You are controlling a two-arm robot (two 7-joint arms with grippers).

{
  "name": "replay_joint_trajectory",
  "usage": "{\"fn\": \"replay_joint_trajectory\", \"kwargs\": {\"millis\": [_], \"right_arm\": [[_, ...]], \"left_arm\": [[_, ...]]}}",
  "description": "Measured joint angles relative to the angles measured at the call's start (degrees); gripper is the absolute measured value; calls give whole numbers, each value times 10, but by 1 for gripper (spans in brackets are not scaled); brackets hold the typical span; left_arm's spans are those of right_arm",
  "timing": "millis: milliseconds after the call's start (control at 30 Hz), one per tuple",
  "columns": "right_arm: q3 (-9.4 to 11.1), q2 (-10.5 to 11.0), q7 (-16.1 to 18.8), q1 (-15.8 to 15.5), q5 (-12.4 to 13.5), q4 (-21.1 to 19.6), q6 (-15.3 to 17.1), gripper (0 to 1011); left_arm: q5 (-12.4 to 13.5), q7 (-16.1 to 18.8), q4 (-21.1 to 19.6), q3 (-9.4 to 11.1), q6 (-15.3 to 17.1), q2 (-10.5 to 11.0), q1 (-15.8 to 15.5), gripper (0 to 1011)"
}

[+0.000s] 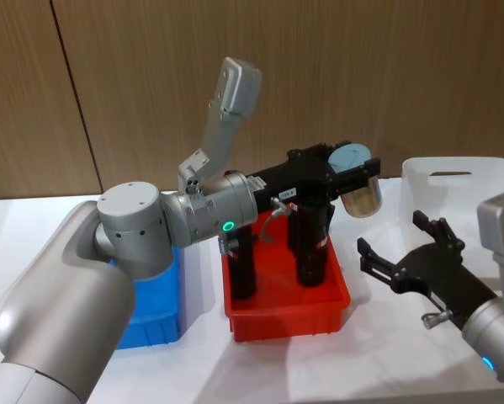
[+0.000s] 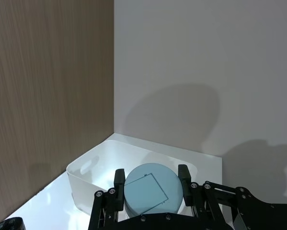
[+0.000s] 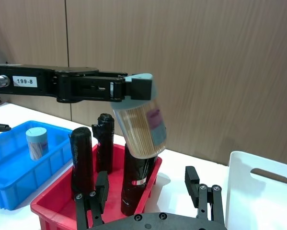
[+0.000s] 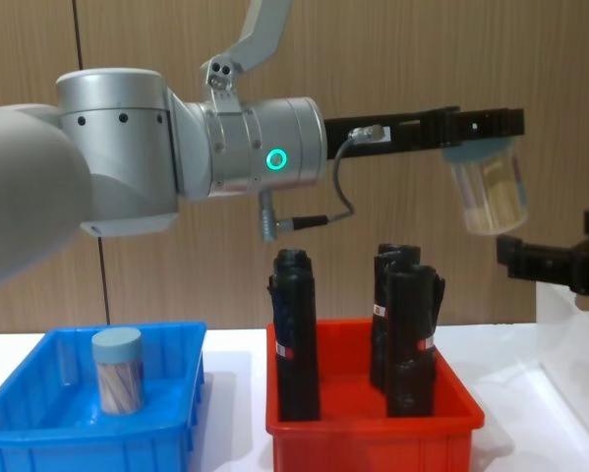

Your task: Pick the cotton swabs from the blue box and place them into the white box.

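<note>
Now the left tool [image 1: 352, 168] is up high, its arm stretched across from the left, and its two fingers are clamped on the pale blue lid of a jar of cotton swabs [image 1: 361, 198]. The jar hangs in the air, lid up and slightly tilted, with the thin sticks packed inside its clear wall. It is above the far right corner of the red bin [image 1: 289, 316], well clear of the black rolls [image 4: 296, 334] standing upright in that bin.

Over on the right sits the white box [image 1: 496, 181], slot handle showing near its rim, and the held jar is just short of that box's left wall. At the far left of the surface [image 1: 277, 362] is the blue box [image 4: 38, 433], and a second jar [image 4: 117, 372] stands upright inside it with its lid on.

Up in the air on the right, the right tool [image 1: 390, 231] hovers beside the near left corner of the white box. Its fingers are spread wide apart, grasping nothing and pointing left towards the red bin.
</note>
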Motion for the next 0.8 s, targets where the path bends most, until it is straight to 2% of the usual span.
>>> {"fn": "replay_joint_trajectory", "kwargs": {"millis": [300, 800], "right_arm": [[-1, -4, 22, 25, -27, 1, 28, 1001], [-1, -15, 47, 63, -46, 25, 54, 1002]], "left_arm": [[0, -1, 2, 1, 0, -1, -1, 674], [0, -2, 3, 1, 0, -1, -2, 674]]}}
